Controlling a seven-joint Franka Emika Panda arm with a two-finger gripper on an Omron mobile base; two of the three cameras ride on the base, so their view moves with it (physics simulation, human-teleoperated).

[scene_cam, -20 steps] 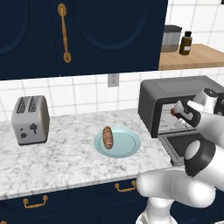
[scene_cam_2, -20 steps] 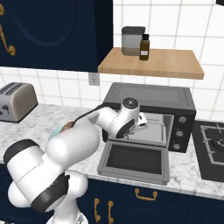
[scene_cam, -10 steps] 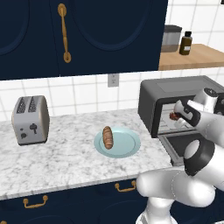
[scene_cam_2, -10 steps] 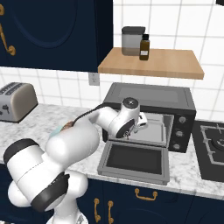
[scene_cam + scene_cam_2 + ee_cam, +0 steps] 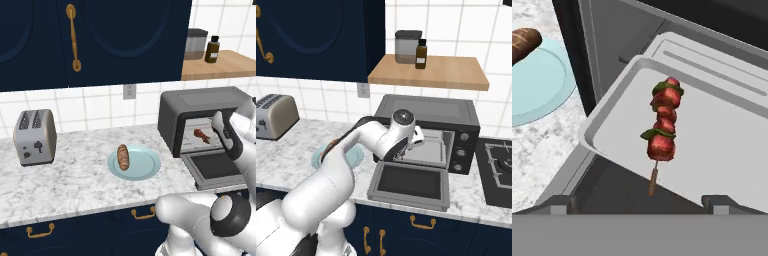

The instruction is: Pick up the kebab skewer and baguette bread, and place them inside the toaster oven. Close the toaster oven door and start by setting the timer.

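In the hand view the gripper (image 5: 640,207) hangs just above the front edge of the grey tray (image 5: 722,150), its 2 fingertips (image 5: 561,206) spread wide at the bottom corners with nothing between them: the jaws are released. The kebab skewer (image 5: 662,125) lies flat on that tray, apart from both tips, its bare stick end pointing toward the hand and reaching over the tray's near rim. The tray sits inside the toaster oven (image 5: 456,112). The toaster oven door (image 5: 411,184) is folded down flat in front of the cavity, below the wrist.

From the left base view the skewer (image 5: 201,134) shows through the oven mouth, with the white arm just right of it. To the oven's left, near the counter's (image 5: 75,185) middle, the pale blue plate (image 5: 145,165) carries the baguette bread (image 5: 123,156), which rests on the plate's left half. Well apart at the far left stands the silver toaster (image 5: 35,137).

Beyond, above the oven, a wooden shelf (image 5: 456,75) holds 1 grey canister (image 5: 407,46) and 1 dark bottle (image 5: 421,54), just beside each other.
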